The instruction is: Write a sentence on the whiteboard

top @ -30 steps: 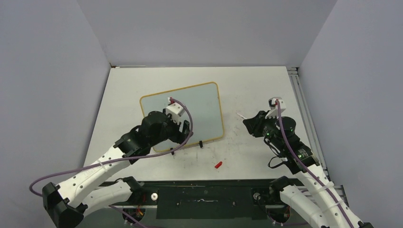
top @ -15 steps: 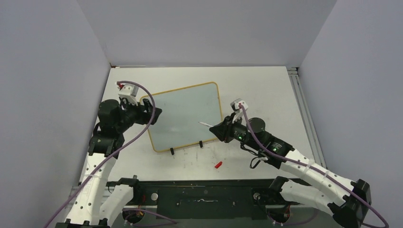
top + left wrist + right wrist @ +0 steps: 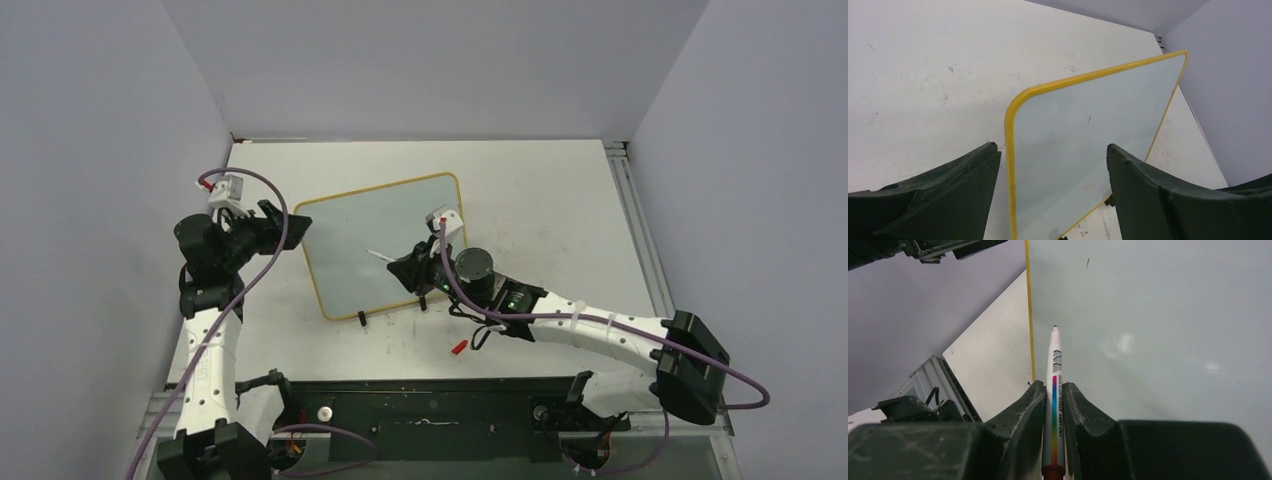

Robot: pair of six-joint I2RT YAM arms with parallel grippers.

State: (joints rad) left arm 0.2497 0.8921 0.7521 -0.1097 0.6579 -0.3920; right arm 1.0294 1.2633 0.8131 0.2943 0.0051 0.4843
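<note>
Whiteboard: the whiteboard (image 3: 400,225) sits mid-counter (image 3: 540,190), nearer the left edge than the right. Its black clip feet are toward the near edge and its face seems tilted back.
Sentence: no red stroke of the sentence shows yet. The face is blank apart from a tiny dark fleck near its far-left corner.
Right gripper: the right gripper (image 3: 1053,387) is clamped narrowly round the barrel of the marker (image 3: 1055,365). The red tip points at the board near its left frame, and whether it touches the face cannot be told.
Left gripper: the left gripper (image 3: 284,220) is spread wide. It holds nothing and is lined up on the board's far-left corner, near the counter's left edge.
Cap: a small red cap (image 3: 459,347) lies apart from the board, toward the near edge.
Step in hand: judged to be bracing the board and bringing the tip down for the first letter.
Doing it well: the left fingers should grip the yellow frame before any stroke. Start high and to the left to leave room for two lines, and press lightly at a steady angle.
Risk: an unbraced board may slide or rock on its feet under the pen.
</note>
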